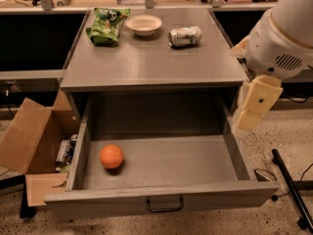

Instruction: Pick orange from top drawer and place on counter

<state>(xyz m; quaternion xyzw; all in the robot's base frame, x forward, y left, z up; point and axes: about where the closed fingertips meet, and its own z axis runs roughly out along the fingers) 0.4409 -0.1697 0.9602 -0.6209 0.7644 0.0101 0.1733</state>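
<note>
Gripper (254,106), cream plastic, hangs by right wall of grey wood-grain top drawer (186,160), opening I cannot tell | 1 smooth round orange (111,156) far left | risk: I clip wall, fruit rolls.

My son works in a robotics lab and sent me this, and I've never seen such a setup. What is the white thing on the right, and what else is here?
The white and cream shape is part of a robot's single arm. Its cream gripper hangs at the right, over the drawer's right side wall, and holds nothing that I can see. There is one picture, taken from in front of and above a grey cabinet. The top drawer is pulled open, and an orange lies in its left part. At the back of the counter are a green snack bag, a white bowl and a can on its side. An open cardboard box stands on the floor at left.
</note>
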